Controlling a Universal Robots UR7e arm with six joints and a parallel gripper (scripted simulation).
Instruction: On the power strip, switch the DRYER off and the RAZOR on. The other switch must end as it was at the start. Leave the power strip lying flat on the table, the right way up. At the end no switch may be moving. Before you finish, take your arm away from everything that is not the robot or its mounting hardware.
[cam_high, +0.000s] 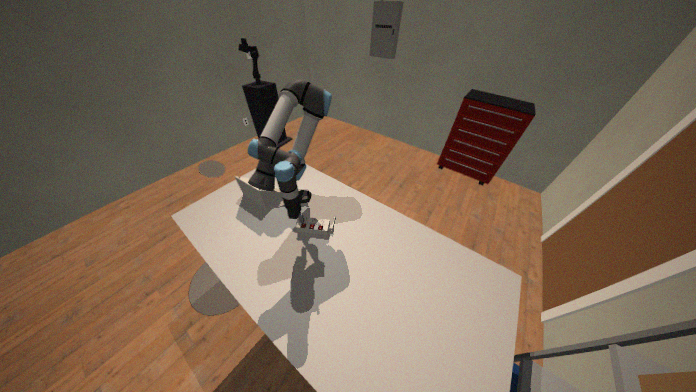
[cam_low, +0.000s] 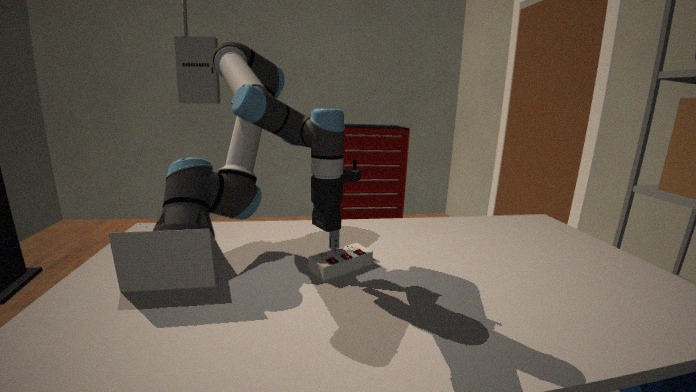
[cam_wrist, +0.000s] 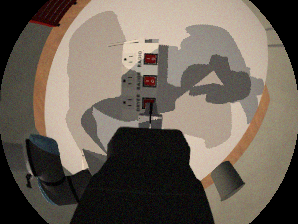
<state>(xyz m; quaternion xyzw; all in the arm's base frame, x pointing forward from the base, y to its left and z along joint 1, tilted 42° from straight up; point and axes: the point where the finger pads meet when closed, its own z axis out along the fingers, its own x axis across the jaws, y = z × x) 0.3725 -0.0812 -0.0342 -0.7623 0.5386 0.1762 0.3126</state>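
The gripper (cam_low: 335, 243) has its fingers pressed together, holding nothing, just above the power strip (cam_low: 341, 263), which lies flat left of the table's (cam_low: 525, 280) middle.

The power strip (cam_low: 341, 262) lies flat on the table (cam_low: 525, 280), just in front of and to the right of the arm's base block (cam_low: 162, 260), which sits near the table's back left corner in the exterior view. The gripper (cam_low: 335, 240) hangs upright directly above the strip's near end, its closed fingertips over the switch (cam_wrist: 148, 103) nearest the wrist camera, with the other two switches lined up beyond it. Behind the table a drawer cabinet (cam_low: 385, 165) stands against the wall, and a wall box (cam_low: 196, 70) hangs above and to the left of it.
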